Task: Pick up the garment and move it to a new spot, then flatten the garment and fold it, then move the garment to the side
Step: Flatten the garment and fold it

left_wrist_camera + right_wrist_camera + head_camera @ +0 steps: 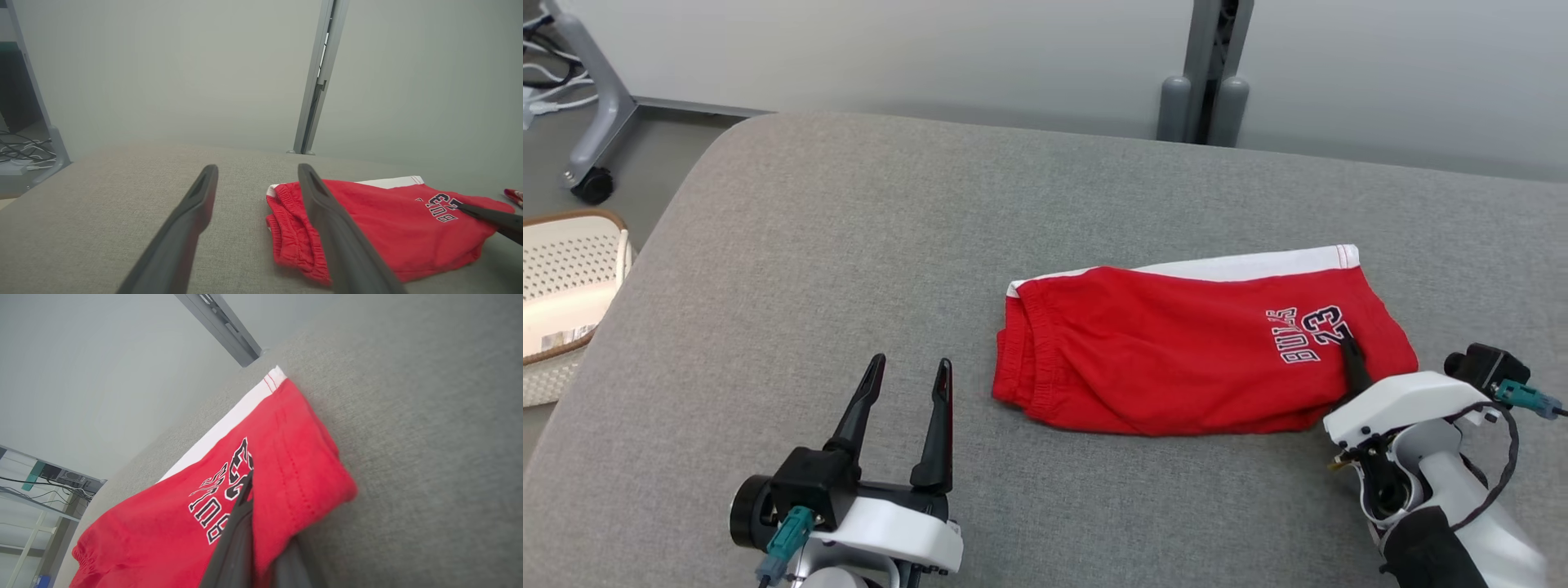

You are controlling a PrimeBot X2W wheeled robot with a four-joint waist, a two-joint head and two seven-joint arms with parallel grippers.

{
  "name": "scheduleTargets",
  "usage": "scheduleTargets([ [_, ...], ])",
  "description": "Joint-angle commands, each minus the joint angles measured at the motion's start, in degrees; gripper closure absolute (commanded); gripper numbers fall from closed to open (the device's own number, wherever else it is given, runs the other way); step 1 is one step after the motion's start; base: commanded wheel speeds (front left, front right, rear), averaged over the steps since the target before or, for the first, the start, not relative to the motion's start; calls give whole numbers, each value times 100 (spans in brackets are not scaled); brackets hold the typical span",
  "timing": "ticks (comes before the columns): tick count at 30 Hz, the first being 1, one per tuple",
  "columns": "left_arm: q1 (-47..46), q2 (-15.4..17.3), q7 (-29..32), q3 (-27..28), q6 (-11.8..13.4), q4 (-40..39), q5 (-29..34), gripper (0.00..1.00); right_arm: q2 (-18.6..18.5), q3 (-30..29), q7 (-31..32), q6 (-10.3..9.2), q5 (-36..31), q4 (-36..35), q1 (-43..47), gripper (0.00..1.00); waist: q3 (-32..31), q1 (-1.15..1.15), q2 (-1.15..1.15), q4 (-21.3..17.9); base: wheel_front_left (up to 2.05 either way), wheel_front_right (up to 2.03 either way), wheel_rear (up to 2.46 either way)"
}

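Note:
The garment [1176, 351] is a pair of red shorts with a white side stripe and dark lettering, lying folded on the grey table [849, 245], right of centre. My right gripper [1354, 359] is shut on the garment's right end by the lettering, one finger above the cloth and one below, as the right wrist view shows [253, 522]. My left gripper [907, 384] is held open above the table to the left of the garment, nothing between its fingers. In the left wrist view the garment [367, 228] lies just right of the open left gripper [257, 179].
A white perforated basket [564, 286] stands on the floor off the table's left edge. A grey wheeled stand [592, 114] is at the far left. A grey post [1205, 73] rises behind the table's far edge.

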Motion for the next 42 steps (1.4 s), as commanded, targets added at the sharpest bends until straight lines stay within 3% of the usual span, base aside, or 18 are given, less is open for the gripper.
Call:
scheduleTargets([
  [1, 32, 19, -9, 37, -21, 6, 23, 0, -45, -28, -46, 1, -63, 37, 88, 100, -88, 0, 0, -101, 0, 0, 0],
  [15, 262, 20, -9, 165, -123, 73, 81, 0, -37, -533, -374, 1, -389, 617, 230, 100, -492, 0, 0, -490, 0, 0, 0],
  [27, 280, 19, -9, 115, -148, 95, 32, 0, 36, -333, -406, 1, -1429, -55, -97, 100, -549, 0, 0, -348, 0, 0, 0],
  [42, 242, 18, -9, 97, -118, 74, -203, 0, 33, 1680, -46, 1, -918, -1530, 488, 100, -465, 0, 0, 93, 0, 0, 0],
])
